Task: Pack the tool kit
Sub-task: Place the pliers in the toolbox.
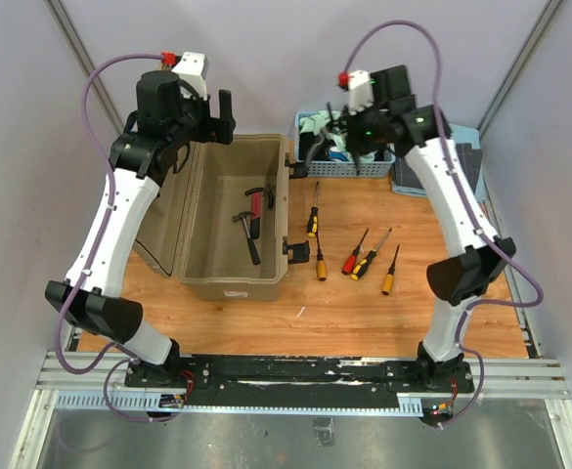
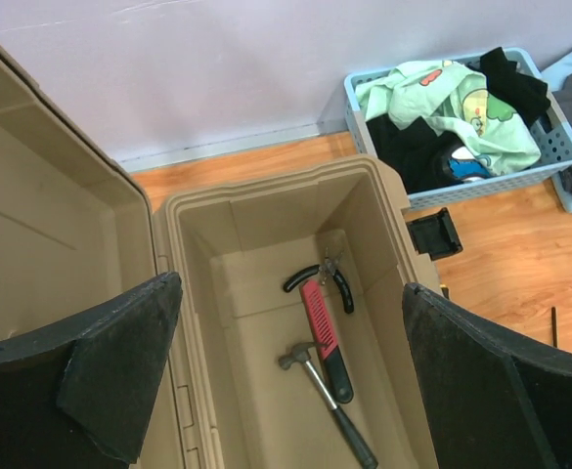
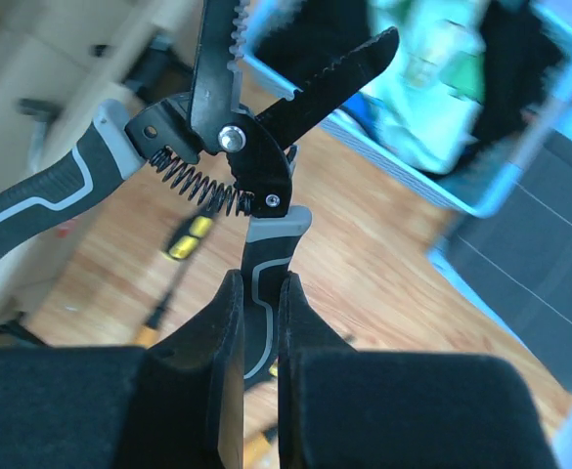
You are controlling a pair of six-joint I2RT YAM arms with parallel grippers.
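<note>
- One grey-and-black handle of the pliers (image 3: 229, 139) is all the right hand (image 3: 254, 293) has hold of. Its fingers are pinched tight on that handle, while the sprung tool gapes open above and the other handle juts free to the side.
- Such a grip looks likely to pivot, so the carry should be slow and level.
- The right hand hangs high, by the blue basket (image 1: 349, 170) at the back of the desk (image 1: 364, 322), just right of the toolbox (image 1: 235, 288).
- The toolbox stands open with its lid laid back. A hammer (image 2: 325, 405) and a red-handled tool (image 2: 320, 322) lie on its floor, so release low over bare floor, not on top of them.
- The left hand (image 2: 290, 293), spread wide and empty, hovers over the box; bring the pliers in clear of it.
- Five screwdrivers (image 1: 354, 256) lie on the desk beside the box, not yet packed.
</note>
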